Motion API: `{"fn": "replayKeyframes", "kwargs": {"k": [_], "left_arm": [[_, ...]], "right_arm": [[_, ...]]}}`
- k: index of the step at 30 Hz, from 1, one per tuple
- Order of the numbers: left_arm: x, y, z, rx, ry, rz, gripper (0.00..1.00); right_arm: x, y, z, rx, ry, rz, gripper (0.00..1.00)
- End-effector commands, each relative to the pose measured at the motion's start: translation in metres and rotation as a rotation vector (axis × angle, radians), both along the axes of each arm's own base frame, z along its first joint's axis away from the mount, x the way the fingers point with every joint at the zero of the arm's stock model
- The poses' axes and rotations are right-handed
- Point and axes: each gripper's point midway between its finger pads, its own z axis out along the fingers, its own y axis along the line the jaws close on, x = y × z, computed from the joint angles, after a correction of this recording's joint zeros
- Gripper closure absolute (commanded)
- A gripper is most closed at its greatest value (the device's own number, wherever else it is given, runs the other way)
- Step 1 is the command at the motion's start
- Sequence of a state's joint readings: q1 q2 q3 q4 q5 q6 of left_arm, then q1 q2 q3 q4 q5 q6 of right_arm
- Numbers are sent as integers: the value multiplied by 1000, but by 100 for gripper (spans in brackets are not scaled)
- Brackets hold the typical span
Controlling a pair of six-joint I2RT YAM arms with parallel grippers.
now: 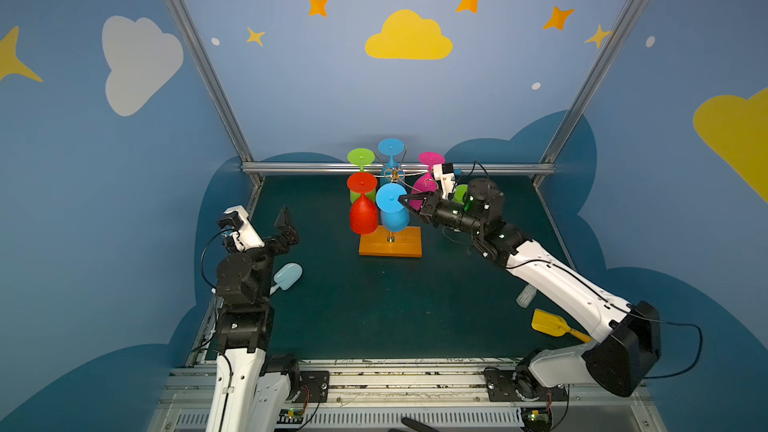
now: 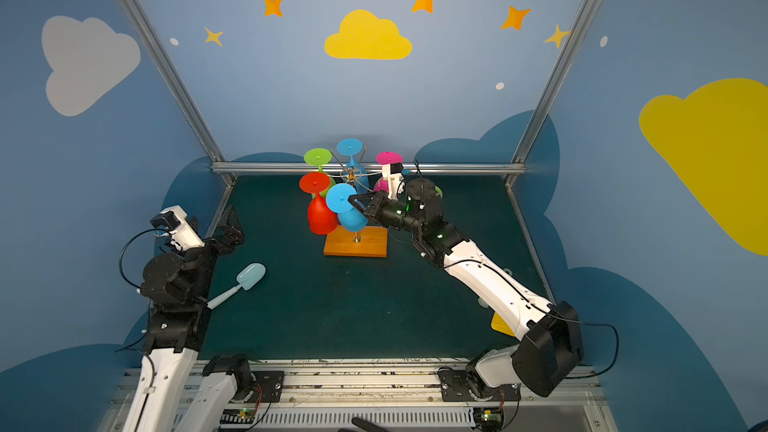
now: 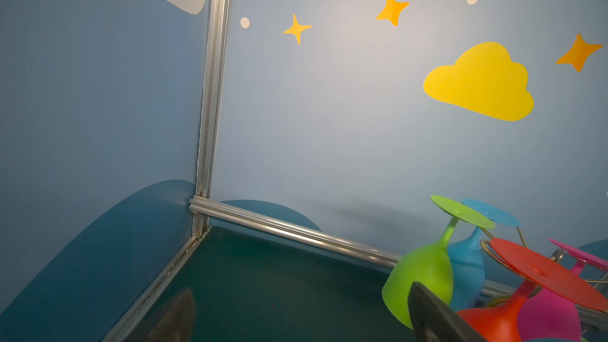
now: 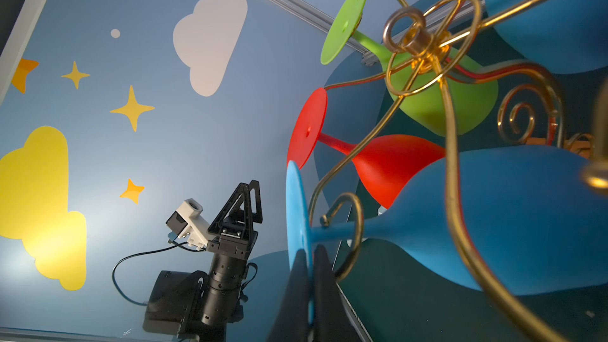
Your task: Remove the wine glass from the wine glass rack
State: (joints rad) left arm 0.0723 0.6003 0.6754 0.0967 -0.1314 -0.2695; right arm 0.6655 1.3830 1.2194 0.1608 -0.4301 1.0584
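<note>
Top views: surface (image 1: 353, 309) carries wine glass rack (image 1: 390, 245) mid-frame; front blue wine glass (image 1: 394, 214) hangs inverted by its foot; right end effector (image 1: 402, 200) clamped on foot edge, prob. to slide it off; left end effector (image 1: 288, 224) apart, lower left.

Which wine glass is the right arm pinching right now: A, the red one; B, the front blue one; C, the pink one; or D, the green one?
B: the fingers of the right gripper are shut on the foot rim of the front blue glass, which hangs on the rack.
</note>
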Motion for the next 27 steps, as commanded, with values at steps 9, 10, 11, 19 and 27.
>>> {"fn": "replayKeyframes", "kwargs": {"k": [9,10,11,19,27], "left_arm": [[-1,2,-3,4,3,10,1],[-1,2,-3,4,2,10,1],[-1,2,-3,5,4,11,1],[-1,2,-3,4,3,10,1],[-1,2,-3,4,4,10,1]], "right_arm": [[-17,-12,20,26,-66,-19,100],[-18,-13,20,24,-66,-17,100],[-19,-13,20,23,-67,-18,100],[-26,-14,21,27,-64,-13,100],[-30,-5,19,26,-56,15,100]]}}
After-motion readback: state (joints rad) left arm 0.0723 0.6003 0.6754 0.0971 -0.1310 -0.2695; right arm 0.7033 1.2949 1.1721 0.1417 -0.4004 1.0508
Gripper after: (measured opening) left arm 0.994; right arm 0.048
